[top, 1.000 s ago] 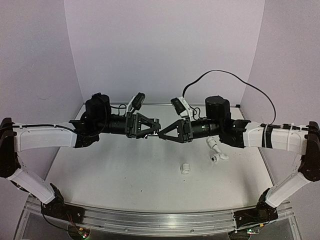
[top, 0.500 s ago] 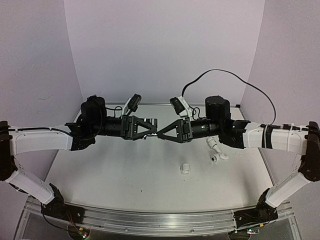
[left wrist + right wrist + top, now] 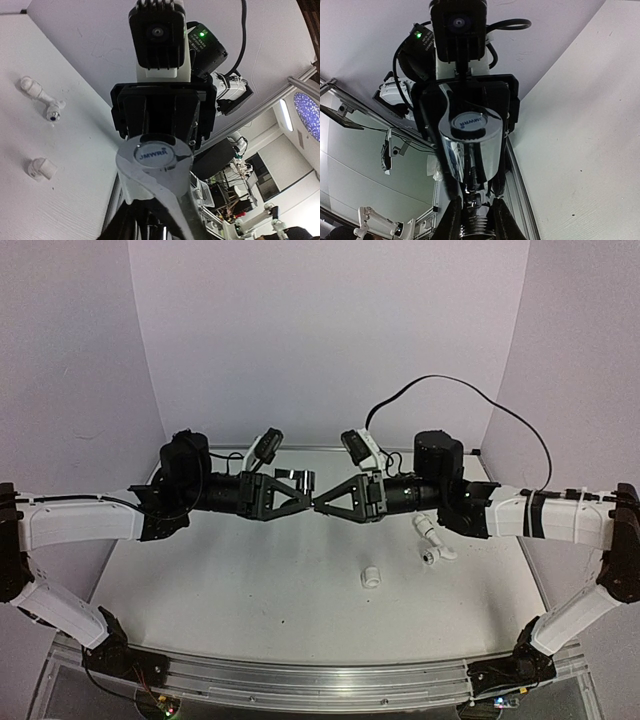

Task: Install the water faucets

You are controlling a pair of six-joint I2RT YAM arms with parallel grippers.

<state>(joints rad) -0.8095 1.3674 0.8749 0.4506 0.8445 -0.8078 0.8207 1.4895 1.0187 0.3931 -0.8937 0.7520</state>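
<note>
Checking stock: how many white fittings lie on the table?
2. A short one lies near the middle; a longer bent one lies right of it, below the right arm. The arms may hide more.

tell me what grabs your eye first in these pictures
The left gripper and right gripper meet tip to tip in mid-air over the white table, the right one holding a shiny chrome faucet with a blue-lettered round cap. Right of centre on the table lie a white plastic elbow fitting and a small white plastic collar.
</note>
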